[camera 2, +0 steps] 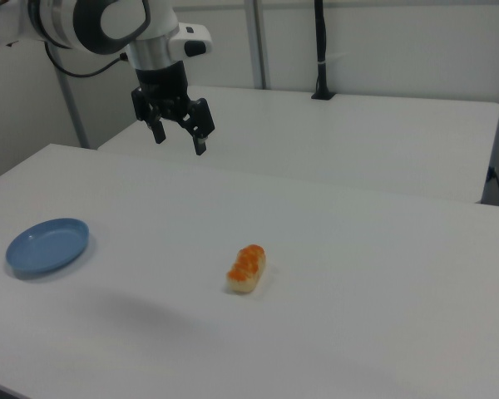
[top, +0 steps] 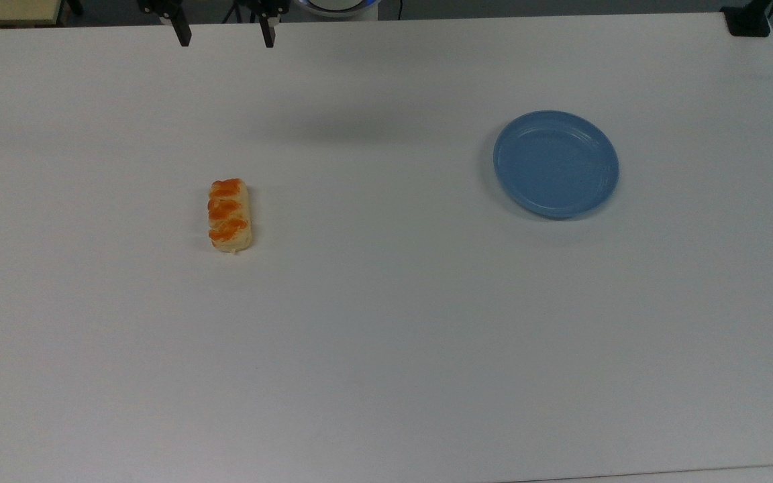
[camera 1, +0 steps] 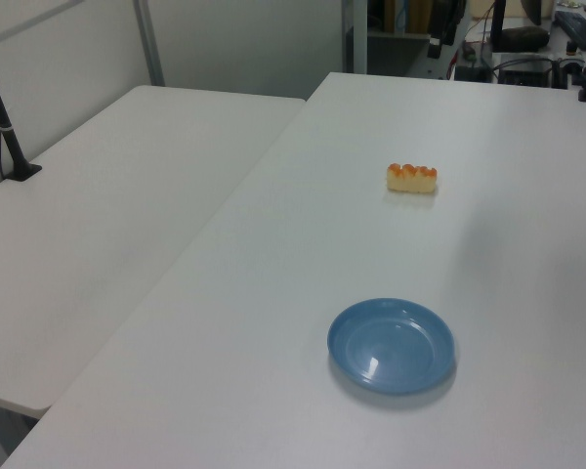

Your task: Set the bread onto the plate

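The bread [top: 229, 215], a pale oblong roll with orange glazed patches, lies on the white table left of centre in the top view; it also shows in the left view [camera 1: 412, 178] and the right view [camera 2: 247, 268]. The blue round plate [top: 555, 164] sits empty far to the top view's right, also seen as the plate [camera 1: 392, 345] and the plate [camera 2: 47, 246]. My gripper [top: 225, 37] hangs open at the top view's upper edge, well above and beyond the bread. In the right view the gripper [camera 2: 180, 141] is high over the table with nothing between its fingers.
A second white table [camera 1: 107, 225] adjoins along the left view's left side, with a black clamp post [camera 1: 10, 137] on it. A black mount [top: 749, 20] sits at the table's corner in the top view's upper right.
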Motion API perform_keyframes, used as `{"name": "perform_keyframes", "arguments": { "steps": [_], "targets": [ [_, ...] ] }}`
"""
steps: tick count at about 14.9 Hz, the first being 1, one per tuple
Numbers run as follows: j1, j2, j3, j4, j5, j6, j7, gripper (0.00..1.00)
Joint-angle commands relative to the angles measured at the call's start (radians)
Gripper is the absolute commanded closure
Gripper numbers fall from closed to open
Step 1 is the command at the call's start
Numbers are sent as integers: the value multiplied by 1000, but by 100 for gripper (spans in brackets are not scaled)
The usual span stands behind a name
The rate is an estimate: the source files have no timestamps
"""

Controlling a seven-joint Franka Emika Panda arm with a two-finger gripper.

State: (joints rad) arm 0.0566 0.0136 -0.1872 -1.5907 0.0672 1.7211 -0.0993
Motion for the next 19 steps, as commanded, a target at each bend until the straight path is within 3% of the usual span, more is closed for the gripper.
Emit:
{"name": "perform_keyframes", "arguments": {
  "steps": [1, 15, 19],
  "targets": [
    [14, -3, -26, -2, 8, 11, -29, 0],
    [19, -3, -26, -2, 3, -21, -30, 0],
    [25, 2, -17, -2, -47, -18, -45, 0]
  ]
}}
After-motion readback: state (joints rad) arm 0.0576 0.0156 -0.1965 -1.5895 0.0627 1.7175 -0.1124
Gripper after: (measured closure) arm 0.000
